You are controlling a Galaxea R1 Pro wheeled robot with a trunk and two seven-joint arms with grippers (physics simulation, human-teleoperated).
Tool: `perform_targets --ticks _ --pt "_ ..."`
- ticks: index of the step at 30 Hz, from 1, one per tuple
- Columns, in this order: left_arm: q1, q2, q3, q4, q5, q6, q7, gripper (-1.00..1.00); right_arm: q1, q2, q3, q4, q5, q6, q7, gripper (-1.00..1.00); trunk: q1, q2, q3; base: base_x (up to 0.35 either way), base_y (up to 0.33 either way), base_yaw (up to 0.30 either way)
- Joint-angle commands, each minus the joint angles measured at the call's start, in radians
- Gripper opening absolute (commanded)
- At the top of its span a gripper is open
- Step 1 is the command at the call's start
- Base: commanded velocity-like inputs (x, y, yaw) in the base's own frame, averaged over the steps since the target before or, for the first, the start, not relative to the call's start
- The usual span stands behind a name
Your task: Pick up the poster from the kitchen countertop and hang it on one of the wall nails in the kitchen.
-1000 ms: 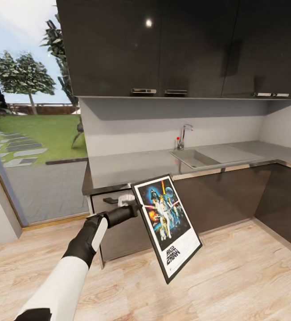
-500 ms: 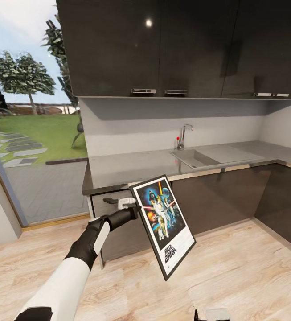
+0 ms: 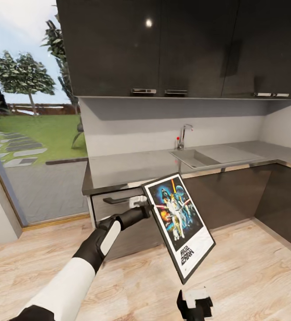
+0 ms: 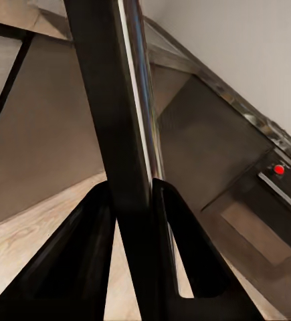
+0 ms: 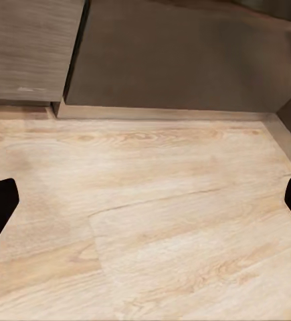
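Glossy dark upper cabinets [image 3: 163, 49], smooth grey metallic-looking countertop [image 3: 132, 167] (chrome tap [image 3: 183, 135]), matt light wood-grain floor [image 5: 158, 221], poster [image 3: 178, 223] in glossy black frame.

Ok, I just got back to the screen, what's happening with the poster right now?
The left gripper is shut on the poster, pinching its frame edge between its jaws; the left wrist view shows the frame clamped there. The poster hangs tilted in the air in front of the dark lower cabinets, off the countertop, above the wooden floor. The right gripper sits low over the floor with its jaws open and holds nothing. No wall nail can be seen, so hanging is not yet done.
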Motion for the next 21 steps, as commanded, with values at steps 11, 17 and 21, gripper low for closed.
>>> perform_targets --ticks 11,17,21 --pt "-0.001 0.0 -0.209 -0.074 0.217 -0.052 0.266 -1.0 -0.001 0.014 0.028 -0.021 0.002 0.031 -0.036 1.0 0.0 -0.001 -0.001 0.0 0.0 0.0" --pt "-0.001 0.0 -0.215 -0.079 0.224 -0.072 0.297 -1.0 -0.001 0.016 0.03 -0.02 0.001 0.039 -0.037 1.0 0.0 -0.001 -0.001 0.0 0.0 0.0" --pt "-0.001 0.0 -0.214 -0.079 0.224 -0.078 0.307 -1.0 -0.001 0.016 0.03 -0.019 0.001 0.04 -0.037 1.0 0.0 -0.001 -0.001 0.0 0.0 0.0"
